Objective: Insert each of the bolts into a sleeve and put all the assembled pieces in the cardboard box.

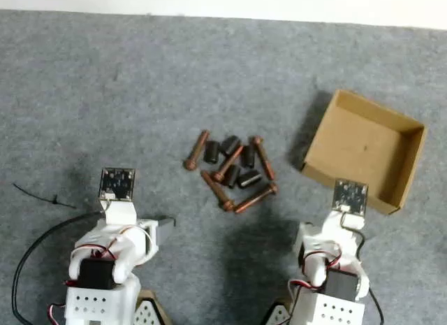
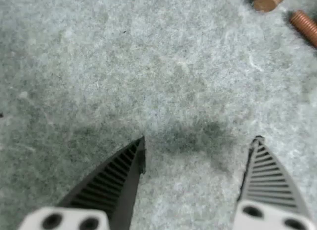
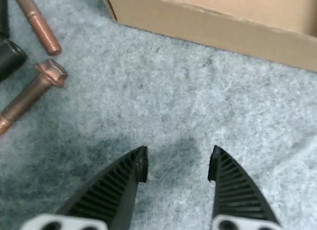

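**While both claws hang open, the bolts lie ahead between the two arms**

Closest in, the left claw [image 2: 200, 141] hovers over bare grey tabletop [image 2: 124, 67], its jaws spread wide and empty. The right claw [image 3: 179, 151] is likewise parted and holds nothing. Farther out, copper bolts [image 1: 229, 164] and black sleeves [image 1: 211, 152] lie in one loose heap, none joined yet. The nearest bolt [image 1: 255, 198] lies slanted, with its hex head towards the right arm, which I judge slightly better placed. Farthest, the cardboard box [image 1: 349, 182] sits open just beyond the right claw. The left wrist view cuts off a bolt head and a threaded tip at its edge. Which way the sleeve bores face is hard to tell.
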